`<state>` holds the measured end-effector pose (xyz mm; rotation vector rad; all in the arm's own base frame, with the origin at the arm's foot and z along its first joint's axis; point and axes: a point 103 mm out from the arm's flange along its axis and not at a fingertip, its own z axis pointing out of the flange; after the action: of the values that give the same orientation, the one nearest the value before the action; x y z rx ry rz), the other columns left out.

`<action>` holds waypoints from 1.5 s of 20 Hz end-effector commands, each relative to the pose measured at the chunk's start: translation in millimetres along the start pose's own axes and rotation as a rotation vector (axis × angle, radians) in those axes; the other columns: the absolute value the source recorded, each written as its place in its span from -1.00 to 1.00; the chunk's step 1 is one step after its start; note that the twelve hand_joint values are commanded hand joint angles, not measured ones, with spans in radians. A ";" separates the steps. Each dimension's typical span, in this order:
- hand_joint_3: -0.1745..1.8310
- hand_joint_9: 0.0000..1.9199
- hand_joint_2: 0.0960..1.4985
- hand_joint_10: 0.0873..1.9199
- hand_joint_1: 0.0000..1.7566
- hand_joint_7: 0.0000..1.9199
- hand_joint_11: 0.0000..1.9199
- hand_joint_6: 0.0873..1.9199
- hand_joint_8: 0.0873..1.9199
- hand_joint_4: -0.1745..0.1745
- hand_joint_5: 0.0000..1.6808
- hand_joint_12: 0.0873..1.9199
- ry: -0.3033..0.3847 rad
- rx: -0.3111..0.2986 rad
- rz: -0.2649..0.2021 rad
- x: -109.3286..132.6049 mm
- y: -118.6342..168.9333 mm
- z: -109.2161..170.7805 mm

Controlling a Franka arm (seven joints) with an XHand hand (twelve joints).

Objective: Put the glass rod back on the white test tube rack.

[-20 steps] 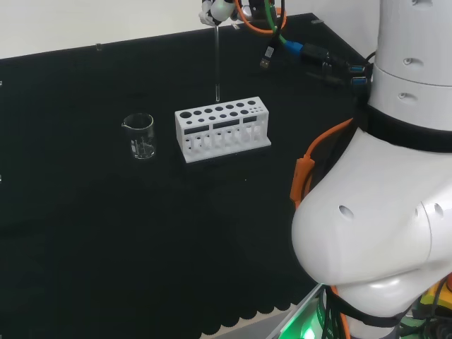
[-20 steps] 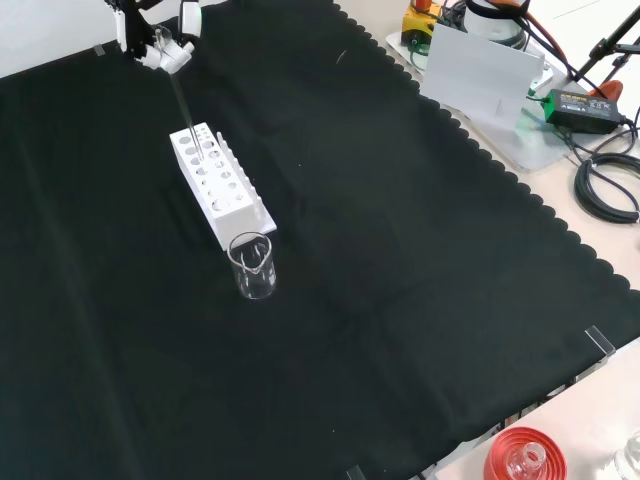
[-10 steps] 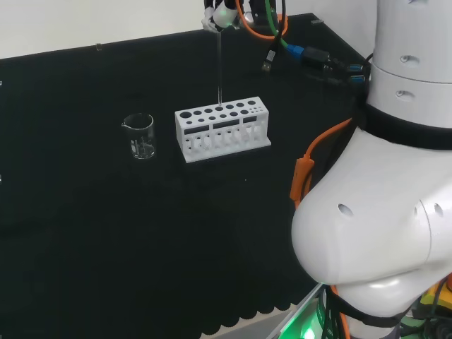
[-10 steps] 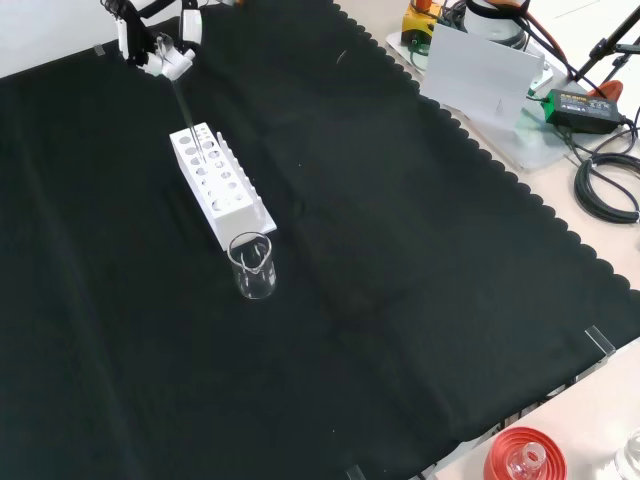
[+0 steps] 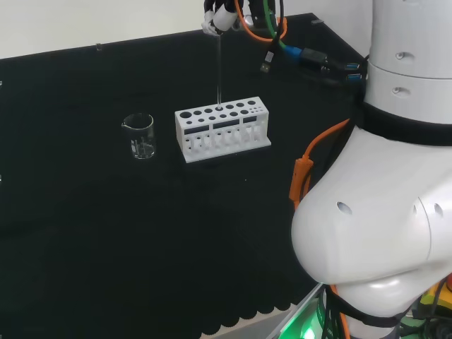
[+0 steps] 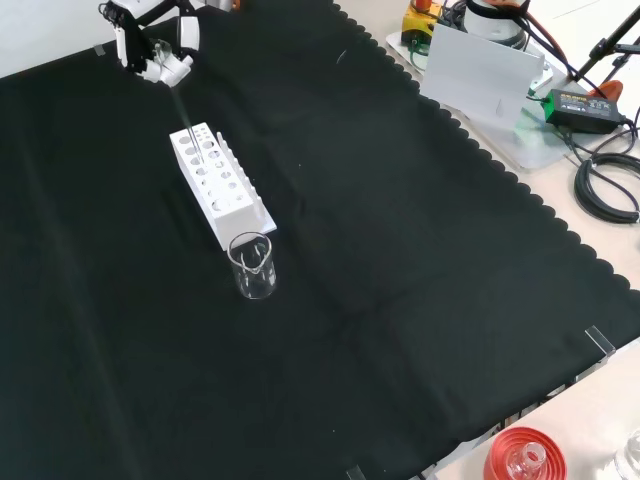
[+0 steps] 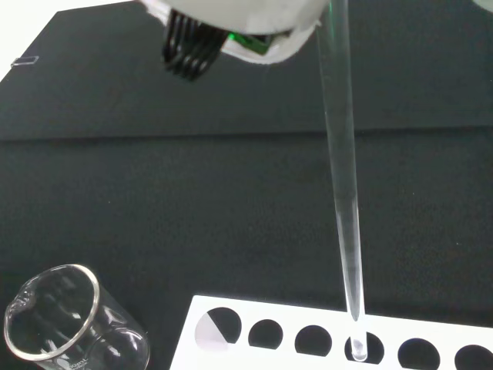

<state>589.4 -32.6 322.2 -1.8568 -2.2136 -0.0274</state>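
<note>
On black cloth [image 6: 400,260]: white rack [image 5: 222,128], beaker [image 5: 140,135]; robot hand [image 6: 160,50] pinching glass rod [image 5: 219,67].

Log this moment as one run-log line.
hand: shut on glass rod | rod: upright, tip at a hole of white rack | beaker: beside rack

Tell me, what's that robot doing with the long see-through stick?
The robot's black and white hand is pinching a thin clear glass rod by its top and holding it upright over the white test tube rack. The wrist view puts the rod's lower tip right at one of the rack's round holes. A small clear glass beaker stands beside the rack, untouched.
</note>
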 end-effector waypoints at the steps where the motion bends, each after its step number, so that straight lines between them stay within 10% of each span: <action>1: -0.04 0.84 -0.17 -0.46 0.36 0.62 0.74 0.03 -0.16 -1.00 0.30 -0.29 -0.003 0.003 -0.001 1.2 5.6 1.5; 30: -0.04 0.84 -0.17 -0.45 0.36 0.62 0.74 0.03 -0.16 -1.00 0.30 -0.29 0.025 0.051 0.006 -22.8 24.9 36.5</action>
<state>611.3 -45.0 284.9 -1.8280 -2.1731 0.0003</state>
